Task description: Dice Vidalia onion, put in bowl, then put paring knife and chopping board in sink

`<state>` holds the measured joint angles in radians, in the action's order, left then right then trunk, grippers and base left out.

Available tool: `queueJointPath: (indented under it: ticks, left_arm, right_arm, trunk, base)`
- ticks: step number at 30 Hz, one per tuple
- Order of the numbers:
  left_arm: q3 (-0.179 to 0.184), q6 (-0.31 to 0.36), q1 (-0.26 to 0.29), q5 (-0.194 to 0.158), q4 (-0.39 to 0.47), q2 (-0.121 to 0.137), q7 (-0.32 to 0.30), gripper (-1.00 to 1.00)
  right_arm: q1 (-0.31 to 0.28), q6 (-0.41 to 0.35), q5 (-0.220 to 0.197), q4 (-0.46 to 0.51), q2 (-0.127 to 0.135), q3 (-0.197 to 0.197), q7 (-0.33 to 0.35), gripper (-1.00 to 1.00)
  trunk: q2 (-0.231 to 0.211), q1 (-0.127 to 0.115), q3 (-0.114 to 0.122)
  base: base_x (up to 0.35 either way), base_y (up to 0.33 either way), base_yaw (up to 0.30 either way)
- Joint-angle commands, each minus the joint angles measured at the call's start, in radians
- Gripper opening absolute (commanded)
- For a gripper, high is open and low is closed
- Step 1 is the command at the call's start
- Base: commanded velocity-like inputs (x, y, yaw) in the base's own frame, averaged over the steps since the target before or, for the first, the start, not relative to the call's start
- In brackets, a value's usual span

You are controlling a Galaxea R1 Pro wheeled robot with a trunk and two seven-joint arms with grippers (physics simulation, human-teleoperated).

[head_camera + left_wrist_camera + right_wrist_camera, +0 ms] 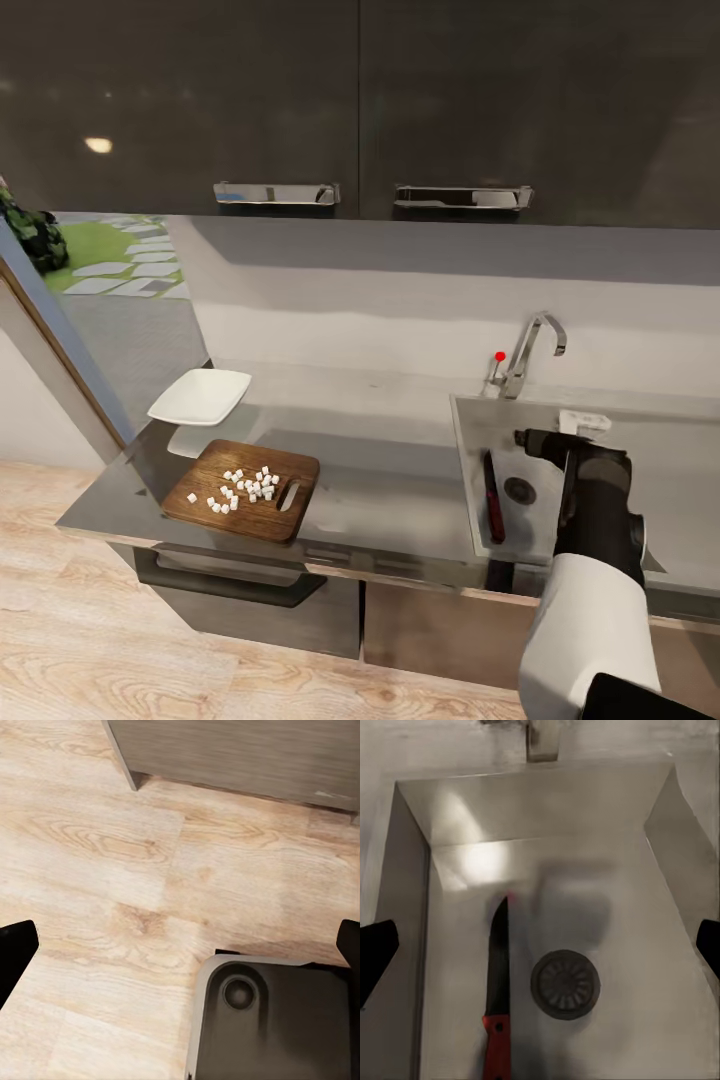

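Already our paring knife (pixel 497 994) lies flat on the floor of the sink (pixel 472 470), just beside the round drain (pixel 565 984), while the diced onion (pixel 243 487) sits scattered on the chopping board (pixel 200 478) well apart on the countertop (pixel 390 500), and the bowl (pixel 200 396) beyond the board looks empty. Our right gripper (pixel 540 945) hangs above the basin with its fingertips spread wide at the edges of the wrist view, holding nothing. Our left gripper (pixel 180 945) is likewise wide open and empty, pointing at the wooden floor (pixel 97 855).

What we worry about is order: the board is due for the sink next, yet the onion bits are not in the bowl. Lifting or tilting the board carelessly would spill them onto the counter or floor. Setting the board down on the knife could also leave it rocking.

The knife's long axis runs front to back in the basin; its handle seems nearer the front edge and its tip towards the tap (pixel 530 350), though the head view shows it thin.
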<state>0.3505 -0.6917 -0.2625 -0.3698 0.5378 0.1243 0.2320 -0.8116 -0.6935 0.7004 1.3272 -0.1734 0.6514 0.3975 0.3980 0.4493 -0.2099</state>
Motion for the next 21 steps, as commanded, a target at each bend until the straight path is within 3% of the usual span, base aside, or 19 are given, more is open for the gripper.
queueJointPath:
  ticks: [1, 4, 12, 21]
  left_arm:
    - [0.008, -0.002, 0.0, -0.005, 0.002, 0.002, 0.009, 1.0]
    - [0.008, -0.002, 0.0, -0.005, 0.001, 0.002, 0.009, 1.0]
    - [0.008, -0.001, 0.0, -0.005, -0.002, 0.002, 0.009, 1.0]
    - [0.008, -0.001, 0.0, -0.005, -0.005, 0.002, 0.009, 1.0]
  right_arm:
    - [-0.001, -0.003, 0.028, 0.013, -0.001, 0.002, 0.019, 1.0]
    - [-0.001, -0.003, 0.059, 0.021, -0.001, 0.002, 0.029, 1.0]
    - [-0.001, -0.003, 0.062, 0.016, -0.001, 0.002, 0.03, 1.0]
    - [-0.001, 0.0, 0.062, -0.012, -0.001, 0.004, 0.05, 1.0]
  trunk:
    - [0.002, 0.001, -0.002]
    - [0.002, 0.001, -0.002]
    - [0.002, 0.001, -0.002]
    - [0.002, 0.001, -0.002]
  base:
    - [0.0, 0.136, 0.0]
    - [0.0, 0.258, 0.0]
    - [-0.006, 0.299, 0.0]
    - [-0.11, 0.301, 0.0]
